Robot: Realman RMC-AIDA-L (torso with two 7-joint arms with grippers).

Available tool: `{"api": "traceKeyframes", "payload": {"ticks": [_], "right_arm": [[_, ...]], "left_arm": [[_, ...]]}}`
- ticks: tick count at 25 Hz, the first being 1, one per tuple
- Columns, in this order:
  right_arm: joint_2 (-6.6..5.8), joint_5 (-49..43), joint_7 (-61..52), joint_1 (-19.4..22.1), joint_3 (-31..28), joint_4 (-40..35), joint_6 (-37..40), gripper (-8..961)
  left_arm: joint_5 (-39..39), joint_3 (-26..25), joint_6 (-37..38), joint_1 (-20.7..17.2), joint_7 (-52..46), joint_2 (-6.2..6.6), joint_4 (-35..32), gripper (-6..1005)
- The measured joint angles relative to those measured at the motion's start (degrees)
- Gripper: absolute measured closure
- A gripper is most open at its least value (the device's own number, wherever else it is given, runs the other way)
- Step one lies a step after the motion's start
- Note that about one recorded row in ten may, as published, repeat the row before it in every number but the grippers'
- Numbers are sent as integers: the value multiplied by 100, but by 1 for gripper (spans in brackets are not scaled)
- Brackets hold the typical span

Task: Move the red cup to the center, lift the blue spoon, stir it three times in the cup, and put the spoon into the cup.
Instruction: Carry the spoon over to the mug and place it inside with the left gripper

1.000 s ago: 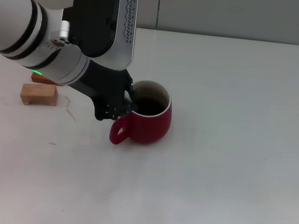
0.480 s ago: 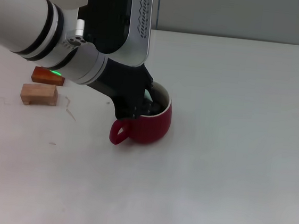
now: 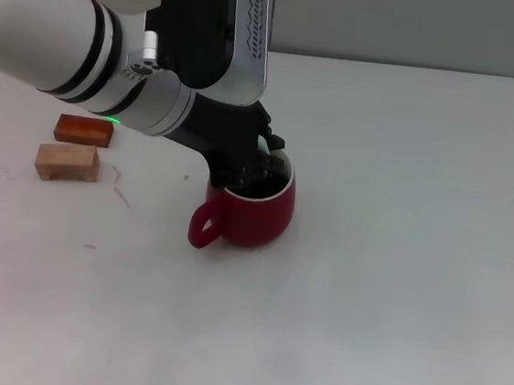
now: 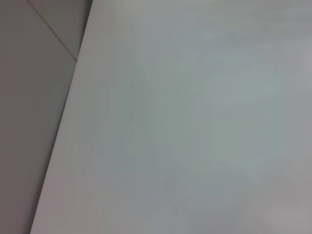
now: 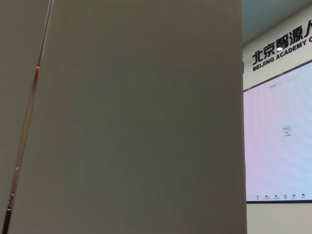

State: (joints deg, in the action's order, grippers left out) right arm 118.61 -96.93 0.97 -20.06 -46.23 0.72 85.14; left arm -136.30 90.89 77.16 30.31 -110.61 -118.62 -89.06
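**Left pincer over the mouth of the red cup**

At about 9 o'clock on the white table (image 3: 397, 262) lie two small wooden pieces: an orange-brown block (image 3: 84, 130), and just nearer the robot a tan block (image 3: 67, 162). They sit close together and well apart from the cup.

The left arm reaches in from 10 o'clock, its white and black body covering much of that side of the head view. Its left pincer (image 3: 257, 170) hangs at the opening of the red cup (image 3: 248, 212), the dark tips at or just inside the cream rim on the cup's 11 o'clock side. The tips are nearly closed, though the wrist body partly hides them.

The red cup stands upright near the middle of the table, directly under the pincer, its loop handle pointing toward 8 o'clock. The blue spoon is pinched in the left pincer, only a pale bit of it showing.

The left wrist view shows only bare table surface and its edge. The right wrist view shows a wall and a lit screen.
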Motion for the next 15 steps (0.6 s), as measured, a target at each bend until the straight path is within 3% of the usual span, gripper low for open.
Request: {"api": "traceKeyframes", "payload": {"ticks": [15], "right_arm": [[-23, 0, 0, -62, 0, -30, -15, 327]], "left_arm": [[-591, -55, 330, -47, -255, 15, -273, 854]]}}
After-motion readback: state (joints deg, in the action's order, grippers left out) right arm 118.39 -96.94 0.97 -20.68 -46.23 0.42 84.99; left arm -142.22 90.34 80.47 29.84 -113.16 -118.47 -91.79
